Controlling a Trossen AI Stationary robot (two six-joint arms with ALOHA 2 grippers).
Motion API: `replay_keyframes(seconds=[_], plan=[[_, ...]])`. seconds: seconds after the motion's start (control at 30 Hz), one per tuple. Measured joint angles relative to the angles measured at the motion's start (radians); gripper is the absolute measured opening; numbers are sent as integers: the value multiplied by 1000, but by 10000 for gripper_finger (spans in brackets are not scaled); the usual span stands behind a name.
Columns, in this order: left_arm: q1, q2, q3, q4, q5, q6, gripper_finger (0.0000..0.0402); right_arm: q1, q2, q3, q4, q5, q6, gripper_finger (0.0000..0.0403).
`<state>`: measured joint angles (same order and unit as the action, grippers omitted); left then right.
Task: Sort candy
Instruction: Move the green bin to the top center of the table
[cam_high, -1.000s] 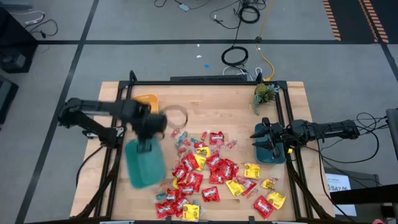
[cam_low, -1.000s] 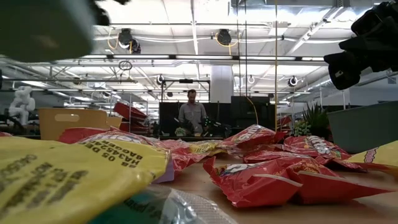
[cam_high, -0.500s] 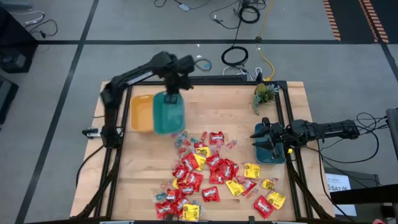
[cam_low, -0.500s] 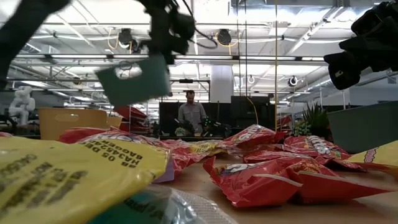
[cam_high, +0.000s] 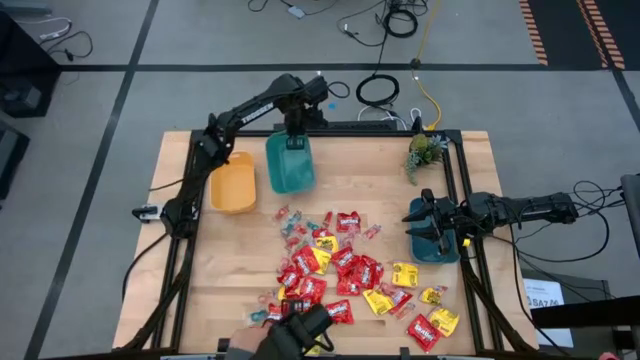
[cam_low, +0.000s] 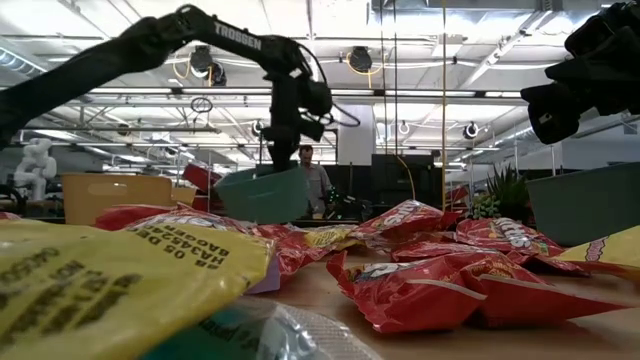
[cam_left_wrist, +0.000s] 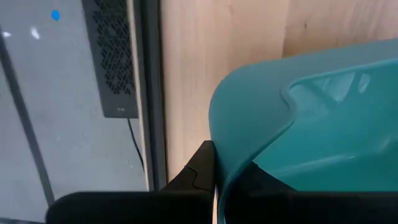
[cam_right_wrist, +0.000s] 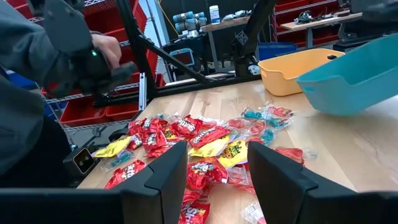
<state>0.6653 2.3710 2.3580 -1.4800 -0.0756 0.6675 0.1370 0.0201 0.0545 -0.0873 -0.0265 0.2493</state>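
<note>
Up high, left gripper (cam_high: 291, 138) pinching rim of teal bin (cam_high: 290, 166) beside yellow bin (cam_high: 231, 183). Right gripper (cam_high: 419, 217) open, over other teal bin (cam_high: 432, 249). Candy (cam_high: 340, 270) mid-table.

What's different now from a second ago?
The left claw, shut on the teal bin, swung it from the table's front-left to the back, beside the yellow bin. A person's hand entered at the front. The right claw and candy stayed put.

A: Candy (cam_high: 340, 275) colours? 
B: Glossy red packets, yellow packets, small clear pink and teal pieces, on pale wood-grain table (cam_high: 450, 160).
A: Bins?
B: Teal bin (cam_high: 290, 165) near far edge, yellow-orange bin (cam_high: 231, 183) beside it; second teal bin (cam_high: 432, 247) at right edge.
</note>
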Motion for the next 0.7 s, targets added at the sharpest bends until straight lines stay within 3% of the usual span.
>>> replay_keyframes(seconds=[0.2,0.7], plan=[[3,33,-1,-1,26,55,10,0,0,0,0,0,0,160],[-55,64,-6,13,78,20,20,0,0,0,0,0,0,160]])
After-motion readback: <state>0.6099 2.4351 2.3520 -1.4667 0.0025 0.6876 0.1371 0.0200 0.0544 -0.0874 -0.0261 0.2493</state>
